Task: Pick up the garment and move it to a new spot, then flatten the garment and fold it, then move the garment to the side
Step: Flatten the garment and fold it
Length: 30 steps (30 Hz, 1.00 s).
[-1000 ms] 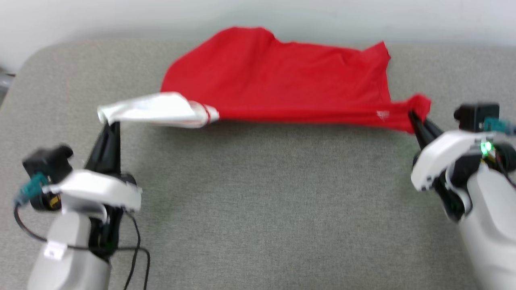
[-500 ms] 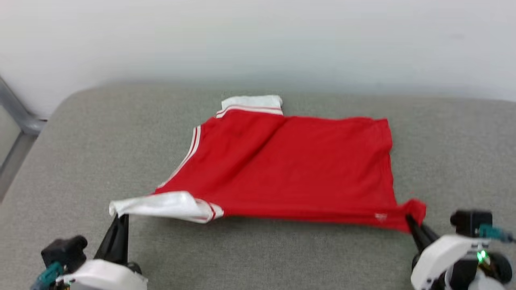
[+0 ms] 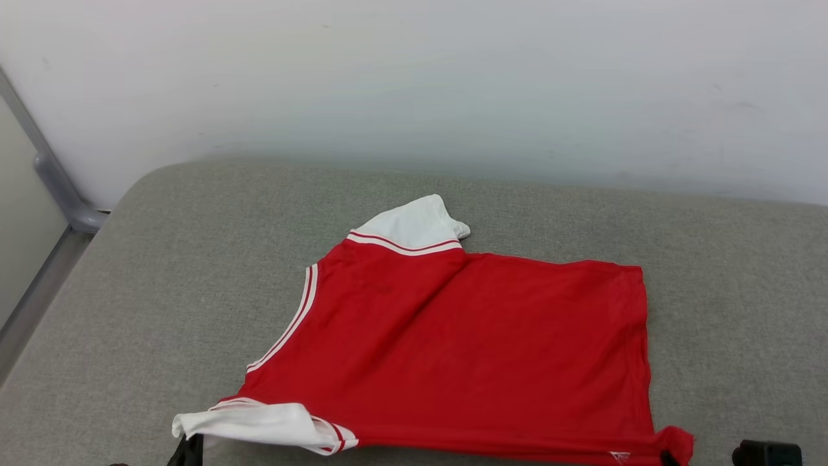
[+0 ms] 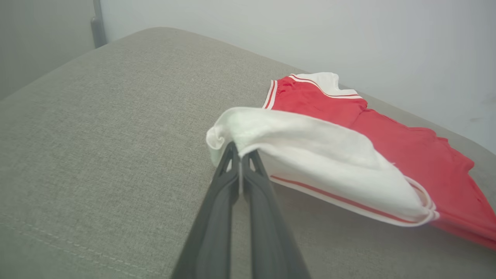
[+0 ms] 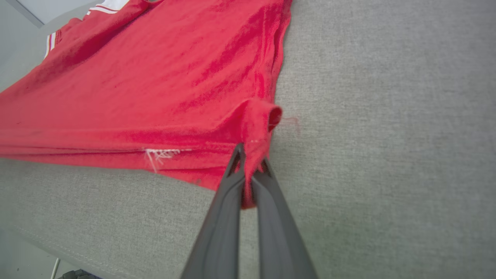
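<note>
Nearest the robot, the left pincer (image 4: 240,153) is closed tight on the rolled edge of the near white sleeve (image 4: 310,155). It holds that sleeve lifted a little off the grey padded worktop (image 3: 162,291). The right pincer (image 5: 250,155) is likewise clamped on a bunched red hem corner (image 5: 257,120), with a fold of cloth squeezed between its two dark fingers. The two grips sit at opposite ends of the garment's near edge. The likely reason is to keep that edge stretched in a straight line, so that the cloth behind it lies out smooth instead of bunching.

Beyond the pincers the garment (image 3: 466,349) rests spread on the worktop, red side up (a small white mark shows near the right end of the near edge). A few shallow creases run diagonally across it. The striped collar trim (image 3: 294,323) curves along its left side, and the right hem lies fairly straight. Most of the body looks flat, so this reads as the flattening step, with folding not yet begun.

Farther back, the other white sleeve (image 3: 414,226) lies against the worktop, pointing away from the robot with its tip slightly curled. That curl may need smoothing. Behind it are bare worktop, a pale wall (image 3: 414,84) and a grey metal post (image 3: 58,188) at the far left.
</note>
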{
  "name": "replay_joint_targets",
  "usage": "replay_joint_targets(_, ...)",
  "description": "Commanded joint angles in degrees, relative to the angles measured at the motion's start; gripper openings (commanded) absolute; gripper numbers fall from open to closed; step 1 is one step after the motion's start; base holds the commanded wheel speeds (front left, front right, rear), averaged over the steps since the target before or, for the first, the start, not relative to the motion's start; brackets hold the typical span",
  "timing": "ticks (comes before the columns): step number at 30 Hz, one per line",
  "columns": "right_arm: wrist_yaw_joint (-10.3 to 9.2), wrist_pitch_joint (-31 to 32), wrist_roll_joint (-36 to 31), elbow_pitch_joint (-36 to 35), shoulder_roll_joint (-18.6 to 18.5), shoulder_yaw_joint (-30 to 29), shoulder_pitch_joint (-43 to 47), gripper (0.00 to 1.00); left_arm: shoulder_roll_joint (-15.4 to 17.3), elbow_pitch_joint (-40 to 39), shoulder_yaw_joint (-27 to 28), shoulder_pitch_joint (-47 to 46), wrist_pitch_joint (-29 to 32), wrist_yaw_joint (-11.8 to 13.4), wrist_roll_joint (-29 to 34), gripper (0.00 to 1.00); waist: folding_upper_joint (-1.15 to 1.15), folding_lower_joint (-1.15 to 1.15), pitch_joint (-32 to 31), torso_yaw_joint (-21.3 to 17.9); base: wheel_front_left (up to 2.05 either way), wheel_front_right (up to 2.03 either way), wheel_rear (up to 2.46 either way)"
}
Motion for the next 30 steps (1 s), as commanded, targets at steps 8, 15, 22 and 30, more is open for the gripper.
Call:
replay_joint_targets(8,-0.15,2.1,-2.6,-4.2,0.6,0.4,-3.5,0.0,0.6,-0.7,-1.9,-5.8,1.1,-2.1,-0.6,0.0,-0.01,0.01,2.2,-1.2,0.0,0.0,0.0)
replay_joint_targets(15,-0.14,4.3,-5.4,-1.3,-1.0,1.9,-12.7,0.0,0.1,6.0,-3.7,-16.5,0.0,-5.7,-0.9,0.0,-0.01,0.01,8.1,-2.3,0.0,0.0,0.0)
replay_joint_targets(22,-0.14,5.2,-7.0,3.0,-1.3,2.8,-19.1,0.0,-1.2,14.8,-5.3,-25.1,-1.3,-8.8,-2.0,0.0,-0.01,0.01,12.5,-2.5,0.0,0.0,0.0)
replay_joint_targets(30,-0.13,4.3,-8.0,8.4,-1.6,5.7,-23.0,0.0,-2.0,27.2,-7.4,-32.3,-0.9,-11.1,-4.1,0.0,-0.01,0.01,16.1,-3.1,0.0,0.0,0.0)
